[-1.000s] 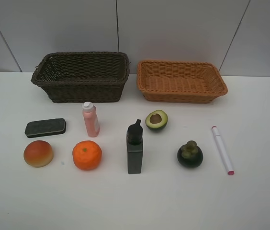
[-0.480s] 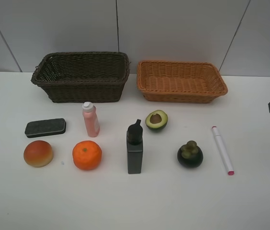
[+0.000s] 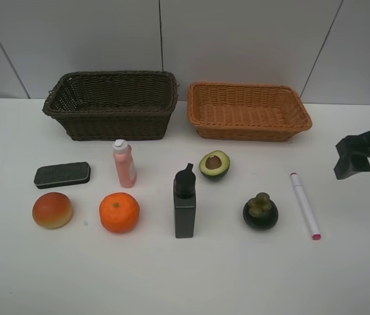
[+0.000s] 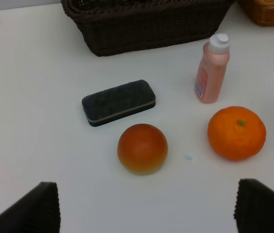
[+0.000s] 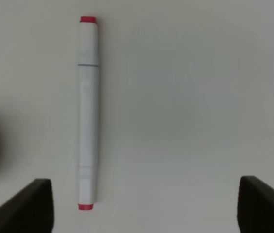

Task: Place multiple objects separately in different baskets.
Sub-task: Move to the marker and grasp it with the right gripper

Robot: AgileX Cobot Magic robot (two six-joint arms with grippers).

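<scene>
Two baskets stand at the back, a dark brown basket [image 3: 109, 105] and an orange-tan basket [image 3: 248, 111], both empty. In front lie a dark eraser [image 3: 62, 174], pink bottle [image 3: 124, 163], peach fruit [image 3: 52, 210], orange [image 3: 119, 212], black bottle [image 3: 185, 203], halved avocado [image 3: 214, 164], mangosteen [image 3: 260, 211] and white-pink marker [image 3: 305, 205]. My right gripper [image 3: 367, 168] hangs open above the table, right of the marker; its wrist view shows the marker [image 5: 88, 114] between the spread fingers, nearer one. My left gripper [image 4: 146, 213] is open, short of the peach fruit [image 4: 142, 148], eraser [image 4: 118, 102] and orange [image 4: 236, 132].
The white table [image 3: 185, 275] ends at a grey tiled wall behind the baskets. The left wrist view also catches the pink bottle [image 4: 212, 68] and the dark basket's wall [image 4: 146, 26].
My right arm has come into the exterior view from the right edge and moved inward, still descending toward the marker. The objects have not moved.
</scene>
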